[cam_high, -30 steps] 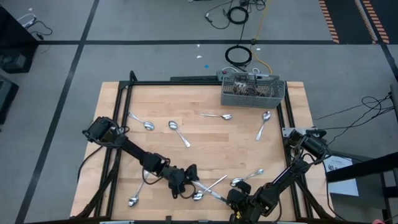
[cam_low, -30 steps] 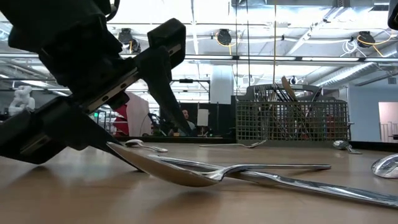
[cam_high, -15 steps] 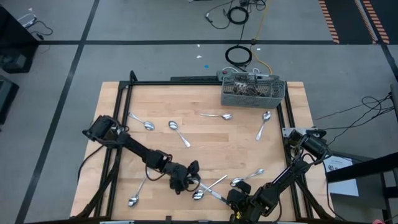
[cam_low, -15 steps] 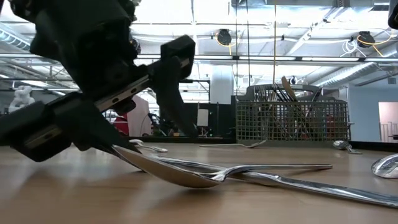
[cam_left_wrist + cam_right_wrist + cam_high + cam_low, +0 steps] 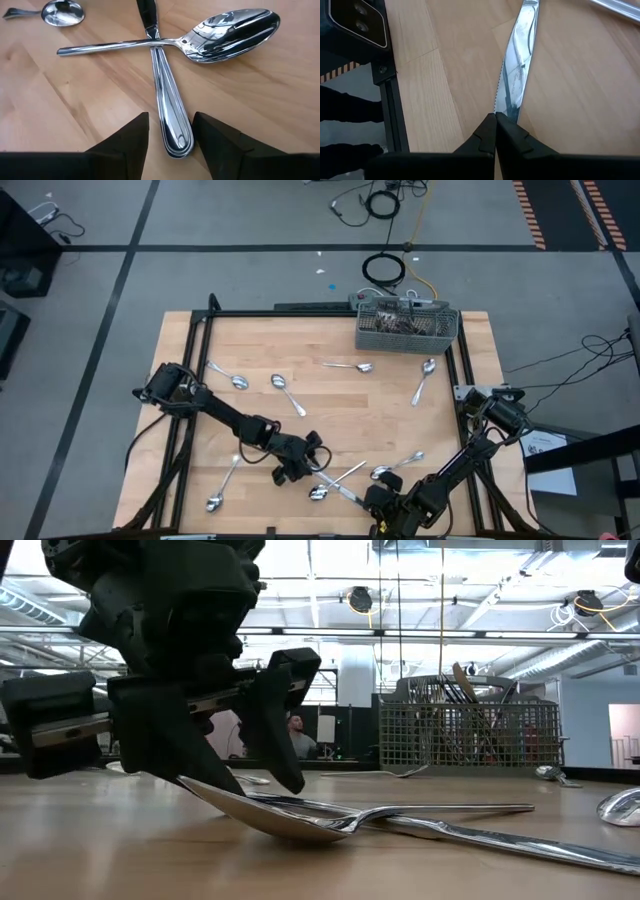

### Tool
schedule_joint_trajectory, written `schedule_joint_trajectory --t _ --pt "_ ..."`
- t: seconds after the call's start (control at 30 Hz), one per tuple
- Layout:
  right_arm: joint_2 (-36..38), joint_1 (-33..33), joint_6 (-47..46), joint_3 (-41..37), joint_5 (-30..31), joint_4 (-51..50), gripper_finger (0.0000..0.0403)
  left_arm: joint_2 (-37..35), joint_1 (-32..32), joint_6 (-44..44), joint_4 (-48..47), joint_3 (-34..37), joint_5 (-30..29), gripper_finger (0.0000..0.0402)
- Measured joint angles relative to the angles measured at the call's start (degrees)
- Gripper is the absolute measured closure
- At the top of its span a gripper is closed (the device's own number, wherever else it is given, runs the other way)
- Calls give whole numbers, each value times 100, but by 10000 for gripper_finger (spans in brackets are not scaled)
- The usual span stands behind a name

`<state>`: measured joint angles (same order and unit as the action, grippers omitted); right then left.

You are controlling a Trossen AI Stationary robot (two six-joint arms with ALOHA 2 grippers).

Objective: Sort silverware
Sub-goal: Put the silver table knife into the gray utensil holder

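Two crossed pieces lie at the near edge of the table (image 5: 200,340) — a big spoon (image 5: 235,32) over a knife handle (image 5: 172,120). My left gripper (image 5: 170,135) straddles that handle end, fingers apart either side, nothing clamped yet. I'd settle lower and centre before closing, lest the spoon drag along. The right gripper (image 5: 495,131) waits closed on the tip of a knife blade (image 5: 517,70) — probably the same knife's.
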<state>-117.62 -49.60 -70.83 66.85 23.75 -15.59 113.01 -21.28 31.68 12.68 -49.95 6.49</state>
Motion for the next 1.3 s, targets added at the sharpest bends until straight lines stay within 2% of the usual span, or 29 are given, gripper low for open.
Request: schedule_joint_trajectory --t 0.2,0.5,0.67,1.0,1.17,1.3 --pt "-7 2 103 -2 22 76 403 0 78 -519 -80 -4 179 223" --pt "-13 7 125 -2 143 99 403 22 296 -1455 -128 -4 837 224" --pt "-17 9 124 -2 171 132 403 22 294 -1527 -150 -4 848 234" --pt "-24 15 122 -5 226 291 403 22 278 -1619 -187 -4 847 310" --pt "-14 9 197 -5 337 439 401 22 278 -1621 -76 12 847 312" --pt "96 4 342 -13 504 439 381 9 319 -1625 -2 26 851 312"
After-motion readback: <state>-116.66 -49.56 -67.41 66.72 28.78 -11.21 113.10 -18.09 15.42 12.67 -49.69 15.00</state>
